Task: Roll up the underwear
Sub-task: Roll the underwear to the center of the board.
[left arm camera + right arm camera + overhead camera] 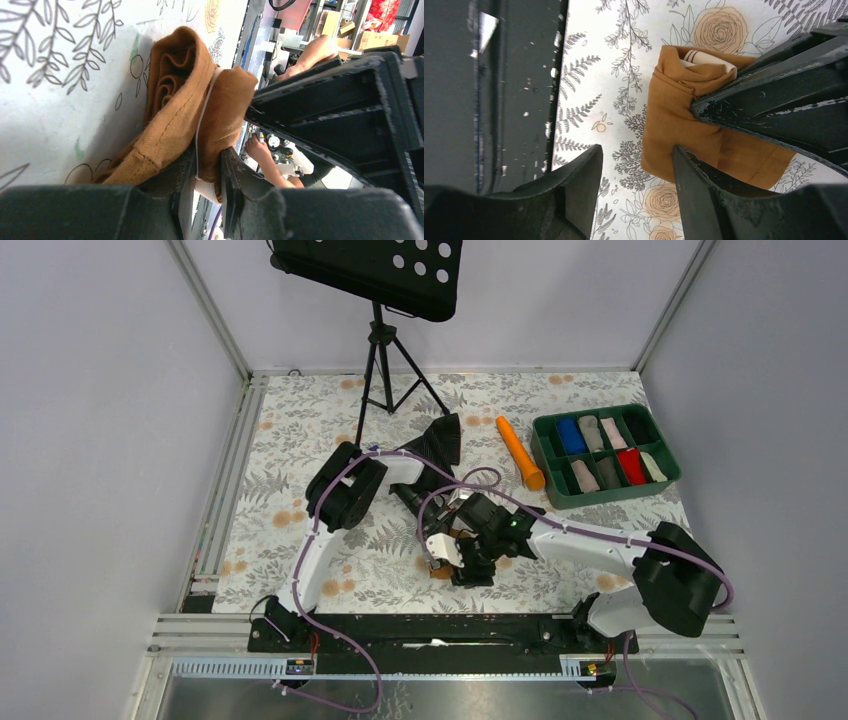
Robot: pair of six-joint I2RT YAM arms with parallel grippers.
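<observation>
One caramel-brown soft fabric underwear (674,115), pale waistband, partly coiled on white floral-print tablecloth (614,60) near front centre | left gripper (207,160) clamped onto its fold | right gripper (636,148) spread wide, just beside | risk of uncoiling if pinch slips or drags sideways

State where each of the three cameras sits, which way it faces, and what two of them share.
Top external: above and behind the bases, looking down at the floral table; the left arm and right arm show whole.
Left wrist: on the left arm, looking along the left gripper, shut on the underwear.
Right wrist: on the right arm, looking down past the open right gripper at the table.
Shared: both wrist views show the underwear.
</observation>
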